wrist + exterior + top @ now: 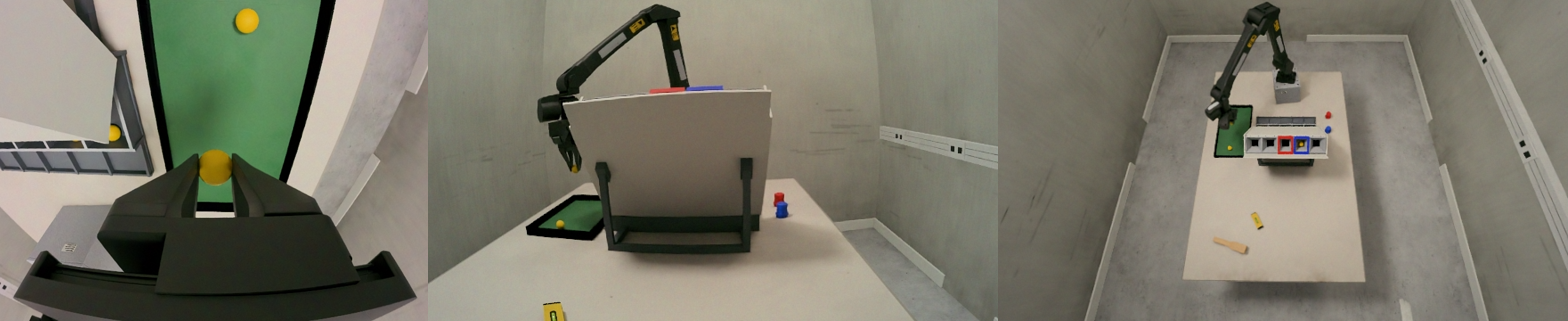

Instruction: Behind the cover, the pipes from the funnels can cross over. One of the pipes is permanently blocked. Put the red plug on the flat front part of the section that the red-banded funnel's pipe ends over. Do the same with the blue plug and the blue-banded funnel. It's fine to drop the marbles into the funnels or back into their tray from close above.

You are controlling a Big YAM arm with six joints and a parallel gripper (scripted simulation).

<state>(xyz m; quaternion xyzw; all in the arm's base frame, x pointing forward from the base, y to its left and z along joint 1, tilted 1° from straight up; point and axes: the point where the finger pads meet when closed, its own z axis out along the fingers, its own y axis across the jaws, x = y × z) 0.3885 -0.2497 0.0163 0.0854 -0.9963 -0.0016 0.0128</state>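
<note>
My gripper [214,160] is shut on a yellow marble [214,167] and holds it well above the green marble tray [1231,130]; it also shows in the exterior view [573,167]. A second marble [1230,147] lies in the tray. A third marble [1302,144] sits in the blue-banded funnel [1302,144], next to the red-banded funnel [1286,144]. Another marble [114,132] rests in an end section of the grey catch tray [74,160]. The red plug [1328,115] and the blue plug [1327,129] stand on the table right of the funnel rack.
The white cover [670,152] on its dark stand hides the pipes. The arm's grey base [1287,89] stands behind the rack. A yellow block [1256,220] and a wooden piece [1230,244] lie near the table's front.
</note>
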